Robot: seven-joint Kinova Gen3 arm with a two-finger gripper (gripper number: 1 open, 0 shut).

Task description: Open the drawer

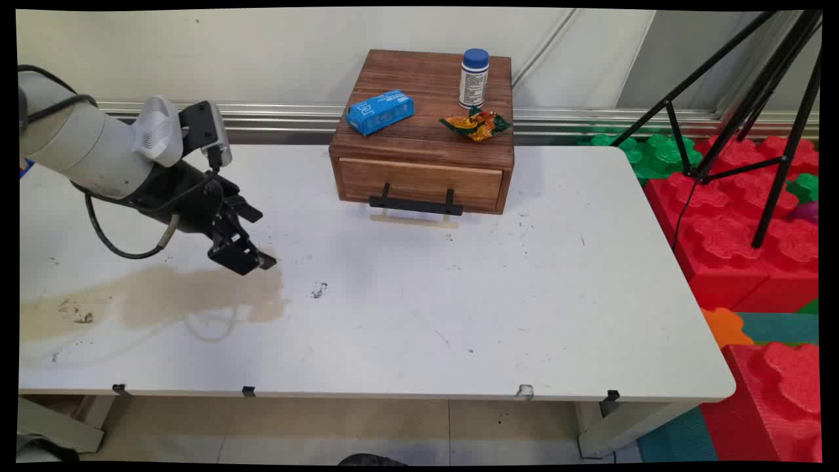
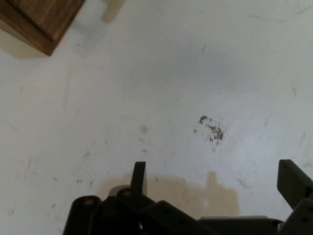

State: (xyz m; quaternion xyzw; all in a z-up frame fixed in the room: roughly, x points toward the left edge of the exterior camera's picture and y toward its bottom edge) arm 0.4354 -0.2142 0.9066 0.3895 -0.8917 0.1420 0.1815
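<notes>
Claw (image 1: 252, 246) spread wide (empty), above its own tan shadow on table (image 1: 459, 314), wooden drawer box (image 1: 423, 131) well apart.

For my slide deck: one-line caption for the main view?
Open gripper hangs over the arm's own tan shadow on the white table, left of a wooden drawer box.

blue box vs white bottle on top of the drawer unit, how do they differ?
The blue box lies flat on its side; the white bottle stands upright. The box is blue all over with pale print; the bottle is white with a blue cap and a printed label. The box sits toward the unit's left side, the bottle toward its back right, by a crumpled wrapper. Both rest on the wooden drawer unit, far from the gripper.
</notes>
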